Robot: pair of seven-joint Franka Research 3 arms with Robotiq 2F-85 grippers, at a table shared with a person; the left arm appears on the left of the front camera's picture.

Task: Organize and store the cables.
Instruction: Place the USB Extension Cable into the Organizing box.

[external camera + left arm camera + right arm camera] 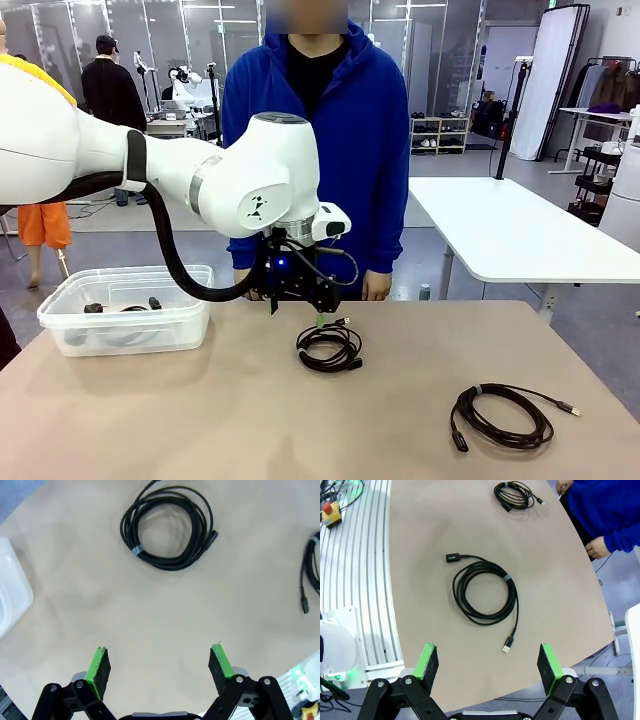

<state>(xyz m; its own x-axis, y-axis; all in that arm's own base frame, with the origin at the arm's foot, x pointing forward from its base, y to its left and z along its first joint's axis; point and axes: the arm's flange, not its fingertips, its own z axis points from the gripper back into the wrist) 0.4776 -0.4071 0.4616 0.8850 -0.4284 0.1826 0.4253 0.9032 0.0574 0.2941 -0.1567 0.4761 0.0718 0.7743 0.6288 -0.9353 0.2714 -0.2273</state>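
Note:
One coiled black cable (330,347) lies on the tan table near its far middle, and my left gripper (318,318) hovers well above the table, short of the cable. In the left wrist view that cable (167,527) sits ahead of the left gripper (159,670), whose green pads stand wide apart with nothing between them. A second, larger cable (503,415) lies at the front right. My right gripper (488,666) is open high above this cable (485,595), whose silver plug points toward the gripper. The first cable (517,496) appears farther off in that view.
A clear plastic bin (60,310) stands at the table's left with black cable pieces inside; its corner (10,595) shows in the left wrist view. A person in a blue hoodie (310,150) stands at the far edge, one hand (597,547) near the table. A white table (520,235) stands behind at the right.

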